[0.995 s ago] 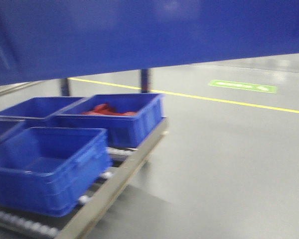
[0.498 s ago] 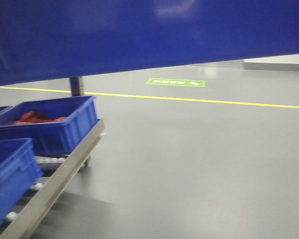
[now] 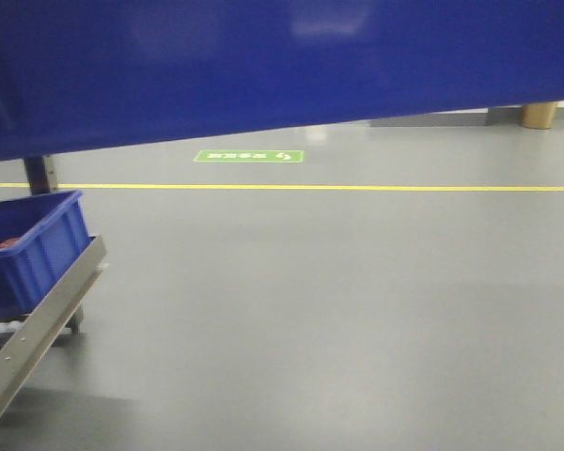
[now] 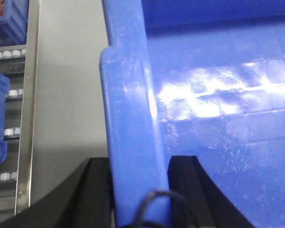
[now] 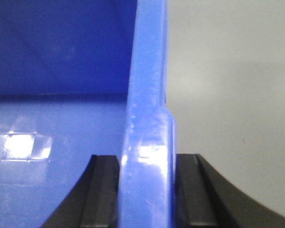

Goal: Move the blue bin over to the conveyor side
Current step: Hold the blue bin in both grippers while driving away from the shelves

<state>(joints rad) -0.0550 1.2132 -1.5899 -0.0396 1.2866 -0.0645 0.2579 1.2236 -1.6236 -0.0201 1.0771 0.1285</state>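
The blue bin (image 3: 263,66) hangs lifted and fills the whole top of the front view. My left gripper (image 4: 140,164) is shut on the bin's left rim (image 4: 128,104), with one black finger (image 4: 97,183) outside the wall and the other inside. My right gripper (image 5: 147,164) is shut on the right rim (image 5: 149,95), one black finger (image 5: 192,185) outside over the floor, the other inside the bin. The glossy inner floor of the blue bin (image 5: 47,142) shows in both wrist views. The conveyor is in view at the left.
At the left, a roller rack with a steel rail (image 3: 38,324) carries another blue bin (image 3: 33,249) with something red inside. The rack's rollers (image 4: 9,92) show left of my left gripper. Grey floor (image 3: 357,301) carries a yellow line (image 3: 310,187) and a green sign (image 3: 249,156).
The front view has swung to the right: the rack with its bins has slid out to the left edge and the green sign has shifted left. The lifted bin stays at the top.
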